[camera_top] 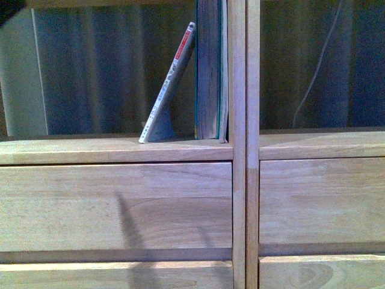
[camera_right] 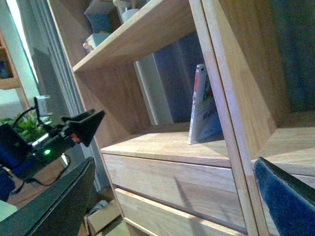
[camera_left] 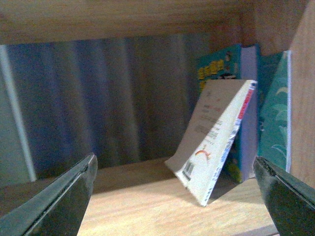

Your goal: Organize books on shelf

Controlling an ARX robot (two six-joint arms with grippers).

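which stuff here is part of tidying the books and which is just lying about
Job:
- thin book, leaning on the teal one
- teal book, upright against the centre post
- shelf
- left gripper, jaws open

Lying about:
- cardboard box on the floor
- plant
- white cable behind the right bay

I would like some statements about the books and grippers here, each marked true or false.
1. The thin white-spined book leans against the teal book. True.
2. The teal book lies flat. False: it stands upright beside the centre upright.
3. The left gripper holds the thin book. False: it is open, holding nothing.
4. The right gripper is open. True.
5. Both books share one compartment. True.
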